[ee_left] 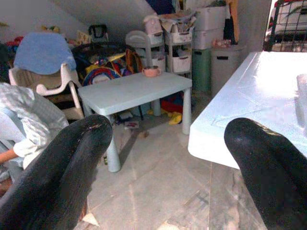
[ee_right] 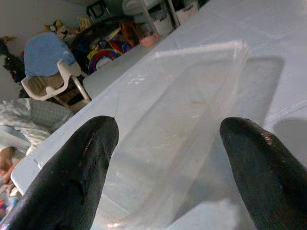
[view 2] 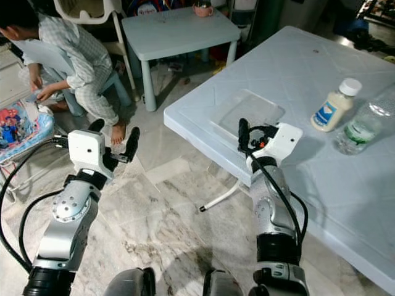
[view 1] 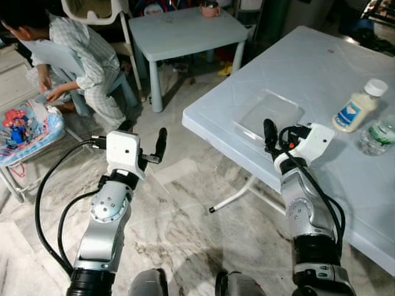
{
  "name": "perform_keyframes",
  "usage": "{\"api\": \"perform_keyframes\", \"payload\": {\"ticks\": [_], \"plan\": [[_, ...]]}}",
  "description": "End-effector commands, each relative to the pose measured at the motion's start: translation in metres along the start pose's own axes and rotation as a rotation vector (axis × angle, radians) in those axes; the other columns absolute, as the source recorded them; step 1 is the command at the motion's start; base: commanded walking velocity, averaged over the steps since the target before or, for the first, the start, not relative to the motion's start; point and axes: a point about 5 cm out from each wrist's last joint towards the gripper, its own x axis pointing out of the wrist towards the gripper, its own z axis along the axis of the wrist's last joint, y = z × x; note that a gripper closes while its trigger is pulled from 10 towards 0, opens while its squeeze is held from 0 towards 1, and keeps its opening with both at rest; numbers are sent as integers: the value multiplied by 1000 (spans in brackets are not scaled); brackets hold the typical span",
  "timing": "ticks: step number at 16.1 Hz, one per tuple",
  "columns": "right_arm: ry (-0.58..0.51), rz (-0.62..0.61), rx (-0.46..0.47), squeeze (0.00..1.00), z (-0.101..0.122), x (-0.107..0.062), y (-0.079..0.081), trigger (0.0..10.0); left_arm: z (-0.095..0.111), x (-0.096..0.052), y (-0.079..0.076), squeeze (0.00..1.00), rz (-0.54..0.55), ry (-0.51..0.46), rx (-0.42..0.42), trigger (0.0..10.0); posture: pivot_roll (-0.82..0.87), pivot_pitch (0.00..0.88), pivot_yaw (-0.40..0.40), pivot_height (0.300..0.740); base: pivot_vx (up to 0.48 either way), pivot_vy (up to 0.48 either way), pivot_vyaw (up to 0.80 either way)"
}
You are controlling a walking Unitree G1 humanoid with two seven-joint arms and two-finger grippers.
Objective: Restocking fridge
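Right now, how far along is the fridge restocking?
Barely begun. Nothing looks stocked: the mayonnaise bottle and water bottle sit on the white table. In hand: nothing; the right hand, open, faces the clear tray. The left hand hangs open over the floor.

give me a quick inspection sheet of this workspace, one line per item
surface: large pale blue table on the robot's right, marble floor below
job's things: clear plastic tray near the table's corner; mayonnaise bottle upright and water bottle beside it, further right
clutter: nothing seen on the table
grippers: right gripper open, fingers aimed at the tray, holding nothing; left gripper open over the floor, empty
cables: black cables loop along both forearms, clear of the tray
surroundings: person crouched at left by a printed seat; small table with a pink cup behind
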Motion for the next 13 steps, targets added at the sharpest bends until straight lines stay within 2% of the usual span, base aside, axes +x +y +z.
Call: {"api": "perform_keyframes", "payload": {"ticks": [1,3,4,5,6,7,8,10,11,13], "plan": [[6,-2,29,0,0,1,2,10000,3,0,-1,0,-9,-7,10,10000,90,125,6,740,0,0,0],[26,-5,67,0,-3,1,4,10000,2,1,-2,0,-11,-4,7,10000,90,125,4,740,0,0,0],[31,-1,86,0,-3,2,5,9373,2,1,-3,0,-13,-3,1,10000,90,124,3,740,0,0,0],[34,1,110,0,-3,4,8,6824,3,1,-3,0,-15,-5,1,10000,90,122,2,740,0,0,0],[35,7,126,0,-2,5,10,5882,3,1,-4,0,-17,-6,1,10000,91,122,1,740,0,0,0],[36,8,133,0,-1,5,11,3686,3,1,-4,0,-16,-6,1,10000,90,121,0,740,0,0,0],[45,-2,157,0,-2,5,12,2824,3,2,-4,0,-15,-7,1,10000,90,120,-1,740,0,0,0],[59,-16,179,0,-3,5,13,3725,3,2,-4,0,-14,-10,0,10000,88,117,-1,740,0,0,0],[63,-37,222,0,-4,5,14,3176,3,3,-4,0,-13,-11,-2,10000,88,117,-1,740,0,0,0],[62,-53,244,0,-2,6,15,2706,3,4,-4,0,-13,-12,-4,10000,85,116,-2,740,0,0,0]]}}
